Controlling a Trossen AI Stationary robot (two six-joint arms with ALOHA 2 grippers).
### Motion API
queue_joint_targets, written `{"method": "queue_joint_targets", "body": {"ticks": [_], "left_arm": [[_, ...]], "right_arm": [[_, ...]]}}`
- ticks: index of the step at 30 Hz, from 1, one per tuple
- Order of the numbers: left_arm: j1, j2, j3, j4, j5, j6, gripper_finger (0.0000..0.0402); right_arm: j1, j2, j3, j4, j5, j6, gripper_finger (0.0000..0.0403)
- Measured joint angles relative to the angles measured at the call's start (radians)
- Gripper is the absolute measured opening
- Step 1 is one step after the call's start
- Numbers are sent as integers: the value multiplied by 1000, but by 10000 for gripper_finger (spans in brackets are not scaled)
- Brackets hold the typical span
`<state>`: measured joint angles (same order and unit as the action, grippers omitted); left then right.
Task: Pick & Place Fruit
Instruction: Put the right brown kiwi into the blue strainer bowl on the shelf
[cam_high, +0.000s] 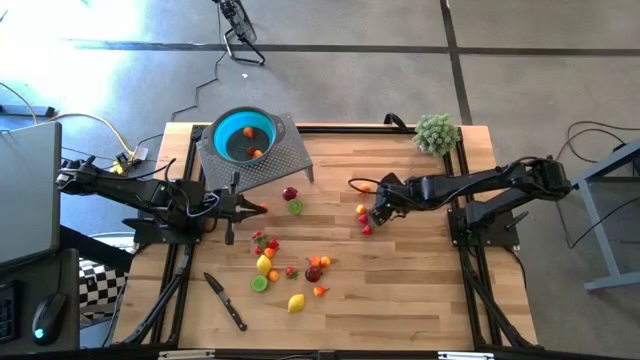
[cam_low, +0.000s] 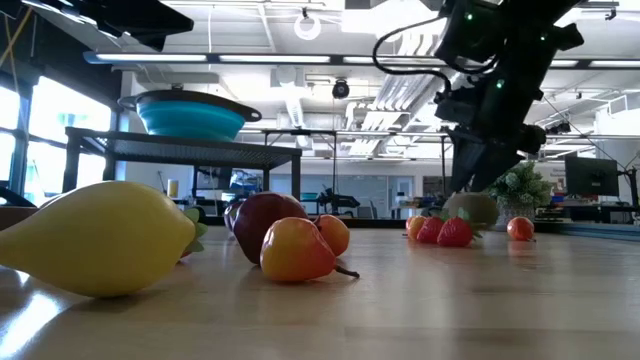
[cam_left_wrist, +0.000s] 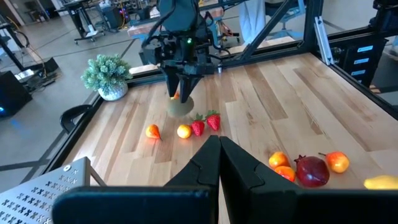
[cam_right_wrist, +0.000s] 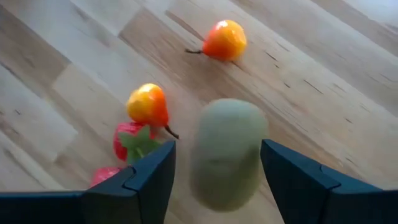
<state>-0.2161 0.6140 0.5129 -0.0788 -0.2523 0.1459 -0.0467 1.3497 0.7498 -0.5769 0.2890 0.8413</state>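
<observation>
Right now, from where I stand:
Bench (cam_high: 400, 290): pale wooden planks with visible grain, framed by dark rails.
Right end effector (cam_right_wrist: 214, 171): over the bench's right half, pointing down; its two dark fingers stand spread, with a dull olive-green oval fruit (cam_right_wrist: 225, 152) in the gap between them; whether the fingers touch it I cannot tell.
Fruit near it: two red strawberries (cam_left_wrist: 206, 123) with green leafy caps lie just beside the green fruit, along with two small orange-yellow pears (cam_right_wrist: 148, 104) with thin stems.
Left end effector (cam_left_wrist: 219, 163): on the left half, near the raised tray; its fingers are pressed together with nothing between them.
Main fruit scatter (cam_high: 290, 265): glossy little pieces in red, orange, yellow and lime in the middle of the bench, well apart from the right end effector; a dark maroon round one (cam_left_wrist: 312, 171) and a big smooth yellow lemon (cam_low: 95, 238) among them.
Bowl (cam_high: 245, 134): teal, round, on a perforated grey metal tray (cam_high: 285, 160) at the far left corner, with a few small fruits inside.
Knife (cam_high: 226, 302): black handle, flat on the near left part.
Plant (cam_high: 436, 132): fuzzy pale green ball at the far right corner.
</observation>
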Motion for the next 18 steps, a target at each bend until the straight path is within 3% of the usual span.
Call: {"method": "queue_joint_targets", "body": {"ticks": [9,18], "left_arm": [[0,0,0,-1,0,-20,1],[0,0,0,-2,0,-21,1]], "right_arm": [[-1,14,2,5,59,-7,229],[-29,24,1,-2,8,-32,242]]}}
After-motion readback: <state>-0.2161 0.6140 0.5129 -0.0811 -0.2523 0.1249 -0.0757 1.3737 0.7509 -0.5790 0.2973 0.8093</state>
